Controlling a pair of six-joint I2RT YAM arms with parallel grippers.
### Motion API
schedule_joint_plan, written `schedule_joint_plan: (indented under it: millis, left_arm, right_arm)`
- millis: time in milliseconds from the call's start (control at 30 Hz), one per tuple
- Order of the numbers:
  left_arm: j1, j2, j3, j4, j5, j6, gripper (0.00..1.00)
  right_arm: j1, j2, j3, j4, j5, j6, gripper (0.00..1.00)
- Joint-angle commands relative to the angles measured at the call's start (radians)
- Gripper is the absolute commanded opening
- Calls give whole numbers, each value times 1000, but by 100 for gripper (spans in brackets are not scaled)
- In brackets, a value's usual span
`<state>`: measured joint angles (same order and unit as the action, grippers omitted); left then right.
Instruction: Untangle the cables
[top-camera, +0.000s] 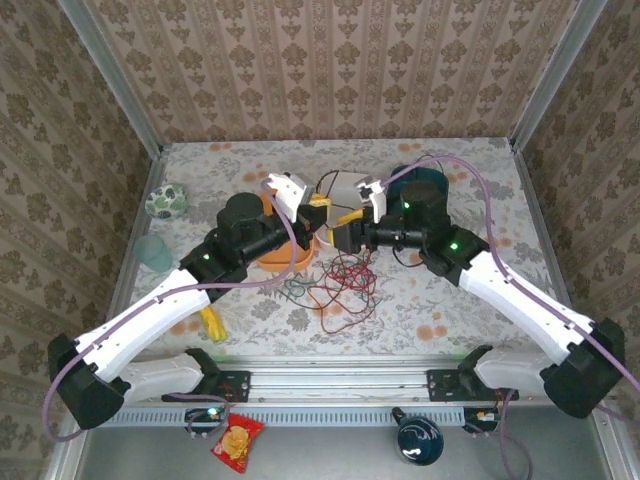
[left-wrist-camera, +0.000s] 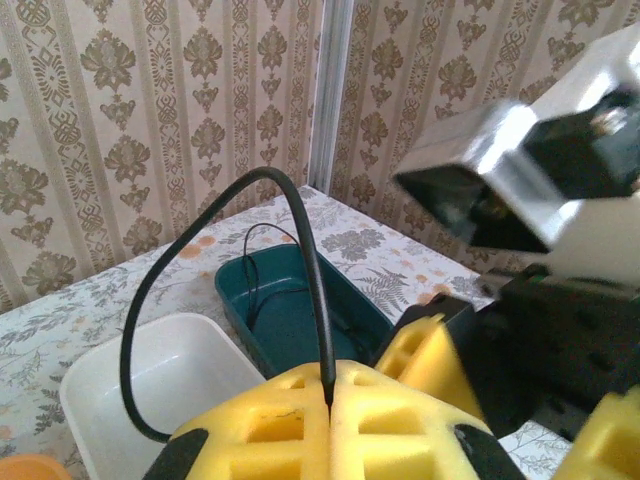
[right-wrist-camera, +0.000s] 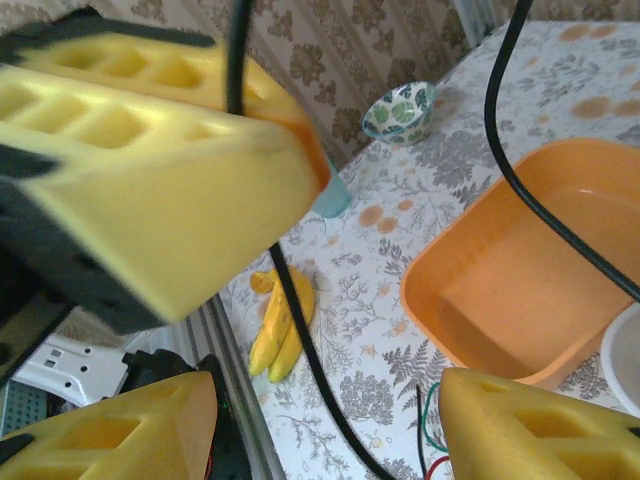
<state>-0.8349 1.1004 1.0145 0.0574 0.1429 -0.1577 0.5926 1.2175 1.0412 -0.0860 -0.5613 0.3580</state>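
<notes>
The left claw (left-wrist-camera: 330, 398) is clamped on the black cable (left-wrist-camera: 300, 215), raised beside the orange tray (top-camera: 272, 262). The right claw (right-wrist-camera: 330, 400) gapes wide, that cable running between its fingers. The red cable (top-camera: 347, 287) and green cable (top-camera: 297, 291) lie tangled on the table (top-camera: 430, 320) just in front of the tray.

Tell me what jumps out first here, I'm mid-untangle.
The thin black cable arches up from the left gripper, whose yellow fingers are shut on it. The right gripper faces it, open, and a red-and-green wire tangle lies on the floral table nearer the arm bases.
</notes>
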Motion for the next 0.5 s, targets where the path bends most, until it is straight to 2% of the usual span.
schedule_joint_plan:
  millis: [0, 67, 133, 200, 267, 300, 400, 467]
  left_arm:
    - [7, 2, 10, 45, 21, -36, 4]
    - [7, 14, 14, 54, 25, -44, 4]
    - [7, 23, 17, 62, 33, -52, 4]
    - [7, 28, 15, 77, 37, -57, 4]
    - [7, 30, 12, 88, 20, -57, 5]
    - [7, 29, 9, 90, 7, -57, 7]
    - [7, 24, -20, 99, -72, -56, 32]
    - [10, 21, -53, 104, -133, -62, 44]
  right_arm:
    - [9, 44, 27, -21, -62, -32, 61]
    - [15, 55, 21, -13, -65, -29, 61]
    - [16, 60, 11, -6, -45, -25, 56]
    - [16, 65, 5, -8, 7, -17, 41]
    - [13, 58, 2, -12, 72, -11, 16]
    - [10, 51, 3, -13, 95, -9, 11]
    - [0, 26, 38, -37, 124, -26, 4]
    - [-4, 10, 96, -87, 165, -62, 0]
